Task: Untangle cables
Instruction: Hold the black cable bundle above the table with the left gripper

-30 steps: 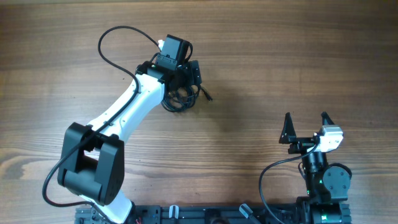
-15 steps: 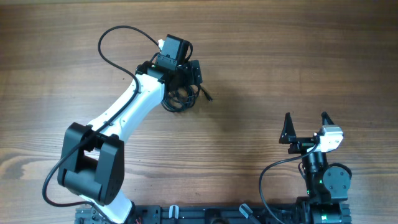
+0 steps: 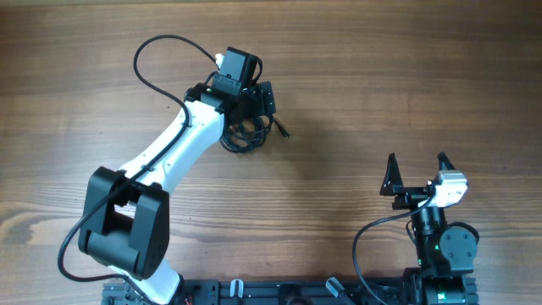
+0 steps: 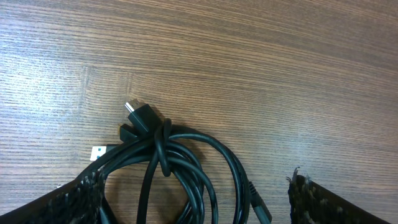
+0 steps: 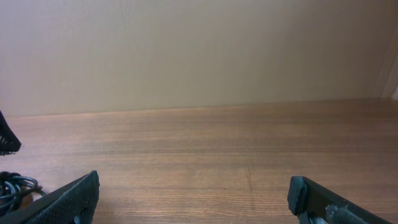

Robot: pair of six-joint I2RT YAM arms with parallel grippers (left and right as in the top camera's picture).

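cables point(image 4: 163, 152), thin black flexible cords, sit knotted beneath the left gripper point(image 4: 196, 198)

the bunch lies on the brown wooden table point(image 3: 381, 76) at eleven o'clock from centre, one strand cinched round the loops by the plug ends point(image 4: 140, 115). left jaws hover wide apart astride it, holding nothing; the right gripper point(image 3: 417, 174), at four o'clock, stands agape and empty too. likely best: pinch one outer loop or a plug, not the whole bundle, while the other arm pins the rest.
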